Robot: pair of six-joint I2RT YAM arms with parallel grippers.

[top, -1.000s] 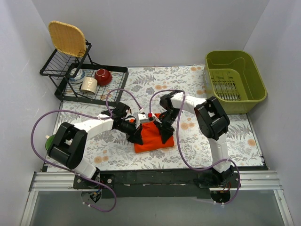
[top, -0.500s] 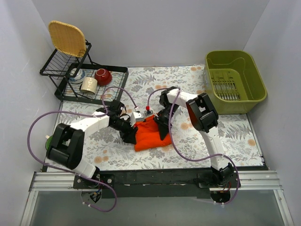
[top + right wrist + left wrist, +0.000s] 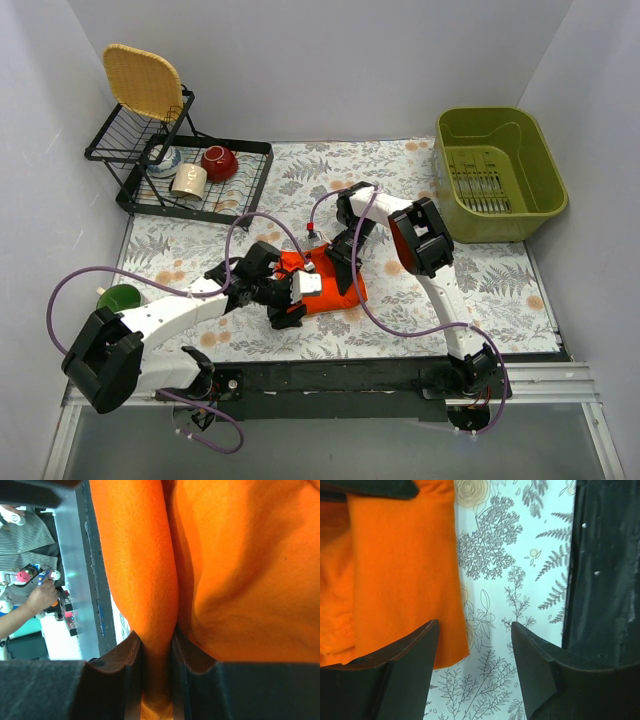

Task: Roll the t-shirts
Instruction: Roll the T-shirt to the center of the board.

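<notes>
The rack (image 3: 240,193) holds a red bowl (image 3: 219,161) and mug (image 3: 188,179); right pincer (image 3: 156,641) pinches the t-shirt (image 3: 240,580), left pincer (image 3: 473,627) gapes.

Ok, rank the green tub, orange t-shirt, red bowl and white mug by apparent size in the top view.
1. green tub
2. orange t-shirt, bunched up
3. red bowl and white mug look about alike, so they are not ranked.

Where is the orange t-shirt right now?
In the top view the t-shirt lies bunched at the centre of the floral mat, between the left hand and the right hand, which pinches a fold.
</notes>
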